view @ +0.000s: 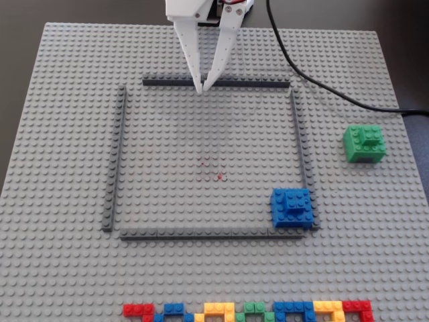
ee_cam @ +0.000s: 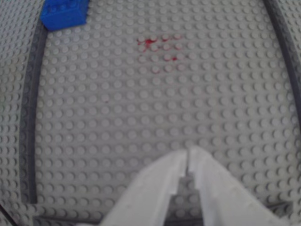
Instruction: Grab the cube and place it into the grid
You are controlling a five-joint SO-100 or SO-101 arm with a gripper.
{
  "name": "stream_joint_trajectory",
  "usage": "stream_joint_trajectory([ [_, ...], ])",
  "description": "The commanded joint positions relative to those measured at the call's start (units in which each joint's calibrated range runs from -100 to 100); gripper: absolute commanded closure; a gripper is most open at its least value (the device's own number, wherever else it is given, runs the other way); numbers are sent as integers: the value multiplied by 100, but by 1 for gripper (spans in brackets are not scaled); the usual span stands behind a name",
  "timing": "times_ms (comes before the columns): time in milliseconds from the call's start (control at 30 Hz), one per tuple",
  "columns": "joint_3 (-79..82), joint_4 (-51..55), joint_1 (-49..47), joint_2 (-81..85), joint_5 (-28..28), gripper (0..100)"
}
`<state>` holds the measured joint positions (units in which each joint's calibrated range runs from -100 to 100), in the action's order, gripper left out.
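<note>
So the white two-finger gripper has its jaws pressed together with nothing between them, tips meeting in a point. In the wrist view the gripper comes in from the 6 o'clock edge and you can see just a hairline seam between the two fingers. In the fixed view the tips sit at about 12 o'clock of the grid, the big square outline made of four thin dark grey Lego strips, right at the inner edge of its top strip.

Out from there, at the middle of the square, there are a few tiny red marks on the studs, which the wrist view shows as red smudges ahead of the fingers. A blue stepped Lego block sits inside the grid's corner at roughly 4 o'clock, touching the strips; it pokes in at 11 o'clock in the wrist view.

The cube, a small green Lego block with a smaller brick on top, is outside the grid at about 3 o'clock, well apart from the gripper, resting on the light grey studded baseplate. A multicoloured row of Lego bricks runs along the 6 o'clock edge, and a black cable snakes across at 1 o'clock.
</note>
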<state>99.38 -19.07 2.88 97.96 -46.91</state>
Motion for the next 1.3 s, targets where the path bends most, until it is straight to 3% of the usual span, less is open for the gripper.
stream_joint_trajectory([
  [0,62,-477,-78,204,171,100],
  [867,35,-584,-130,195,49,100],
  [1267,-881,-364,-410,-235,98,100],
])
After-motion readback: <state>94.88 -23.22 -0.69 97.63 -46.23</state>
